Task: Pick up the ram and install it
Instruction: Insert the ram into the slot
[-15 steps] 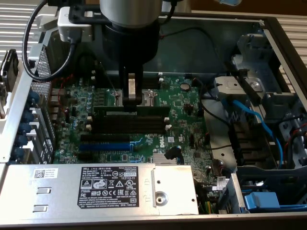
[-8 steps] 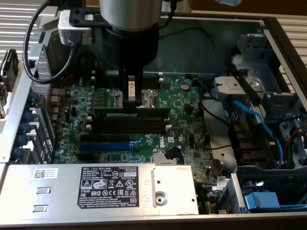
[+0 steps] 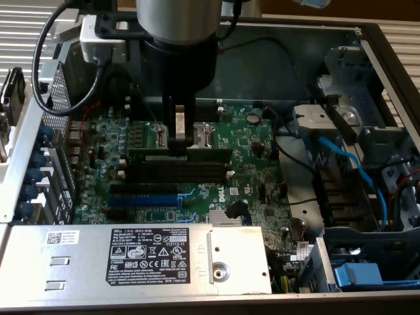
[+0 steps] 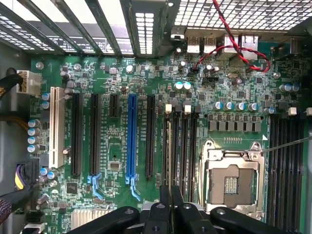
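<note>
The black metal gripper (image 3: 182, 139) is clamped mid-length on the long, flat, dark green ram (image 3: 210, 155). The ram stands edgewise on the green motherboard (image 3: 252, 147).

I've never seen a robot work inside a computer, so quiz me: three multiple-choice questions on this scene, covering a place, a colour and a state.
1. Where is the claw?
A. At the long black memory slots, gripping the thin dark green-black ram stick
B. Above the grey labelled box
C. Outside the case

2. What colour is the long bright expansion slot on the green motherboard?
A. Red
B. Blue
C. Yellow

3. The square metal processor socket is:
A. Under a fan
B. Under a cloth
C. Uncovered

Answers: A, the claw reaches down to the stick at the slots; B, the slot is plainly blue; C, its frame and centre lie bare.
</note>
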`<state>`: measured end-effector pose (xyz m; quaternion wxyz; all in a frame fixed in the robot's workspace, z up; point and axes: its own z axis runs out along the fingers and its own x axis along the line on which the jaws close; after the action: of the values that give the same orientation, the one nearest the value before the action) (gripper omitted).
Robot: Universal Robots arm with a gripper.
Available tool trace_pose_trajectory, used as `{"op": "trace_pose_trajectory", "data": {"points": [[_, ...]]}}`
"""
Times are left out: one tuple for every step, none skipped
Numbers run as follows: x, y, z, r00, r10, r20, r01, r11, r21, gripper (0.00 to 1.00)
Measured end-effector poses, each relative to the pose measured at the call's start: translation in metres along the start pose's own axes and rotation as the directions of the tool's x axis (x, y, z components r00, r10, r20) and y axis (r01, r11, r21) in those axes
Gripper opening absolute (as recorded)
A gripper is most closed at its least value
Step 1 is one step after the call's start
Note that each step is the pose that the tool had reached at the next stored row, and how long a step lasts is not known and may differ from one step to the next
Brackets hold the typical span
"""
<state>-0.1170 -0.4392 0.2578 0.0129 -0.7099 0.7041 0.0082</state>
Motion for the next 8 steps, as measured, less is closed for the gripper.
{"op": "trace_pose_trajectory", "data": {"points": [[0.0,0.0,0.0003,1.0,0.0,0.0001,0.0,1.0,0.0,0.12],[0.0001,0.0002,0.0006,1.0,0.0,0.0003,0.0,1.0,0.0001,0.12],[0.0001,0.0003,0.0009,1.0,0.001,0.0003,-0.001,1.0,0.0001,0.12],[0.0,0.0003,0.0015,1.0,0.002,0.0005,-0.002,1.0,0.0002,0.12],[0.0001,0.0007,0.0018,1.0,0.004,0.0003,-0.004,1.0,0.0,0.12],[0.0001,0.0007,0.0023,1.0,0.005,0.0005,-0.005,1.0,-0.0008,0.12],[0.0001,0.0007,0.0028,1.0,0.007,0.0006,-0.007,1.0,-0.002,0.12],[0.0002,0.0009,0.0034,1.0,0.009,0.0005,-0.009,1.0,-0.0025,0.12]]}}
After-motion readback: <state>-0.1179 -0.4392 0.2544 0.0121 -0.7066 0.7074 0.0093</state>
